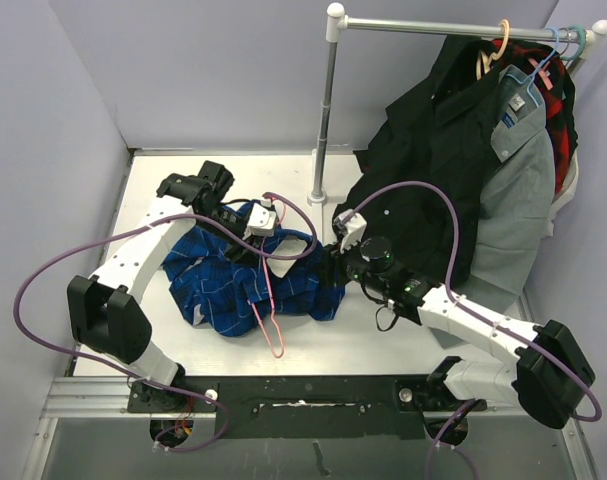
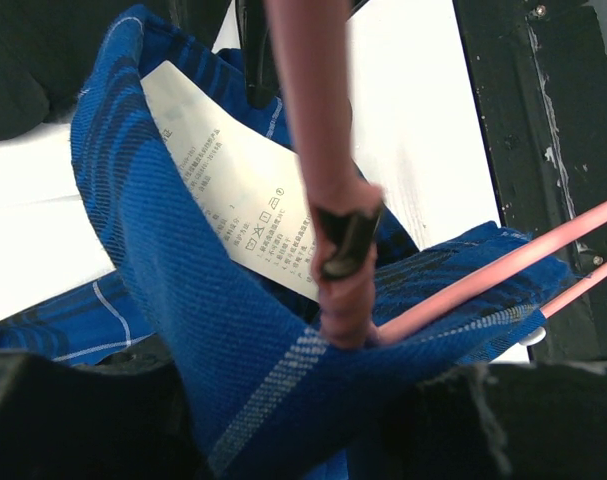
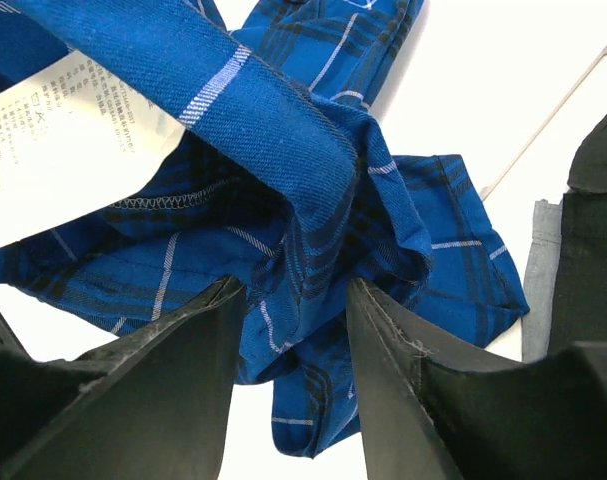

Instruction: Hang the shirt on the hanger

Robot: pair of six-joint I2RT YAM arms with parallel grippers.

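Observation:
The royal-blue plaid shirt [image 1: 218, 280] lies bunched on the white table between my two grippers, its white care label [image 1: 288, 245] facing up. The thin pink hanger [image 1: 267, 290] runs from my left gripper [image 1: 251, 243] down over the shirt toward the near edge. In the left wrist view the hanger's neck [image 2: 323, 150] runs down between my fingers, and shirt cloth [image 2: 183, 270] drapes over the left gripper's tips [image 2: 323, 400]. My right gripper [image 1: 333, 262] is at the shirt's right edge. Its fingers [image 3: 213, 340] close on a fold of shirt [image 3: 313, 170], the right gripper [image 3: 295, 290] about half open.
A clothes rack pole [image 1: 326, 120] stands at the back centre, its rail [image 1: 433, 26] running right. A black jacket [image 1: 423, 150], a grey collared shirt [image 1: 518, 170] and a red-black plaid garment [image 1: 561, 95] hang there, close behind my right arm. Grey walls enclose the table.

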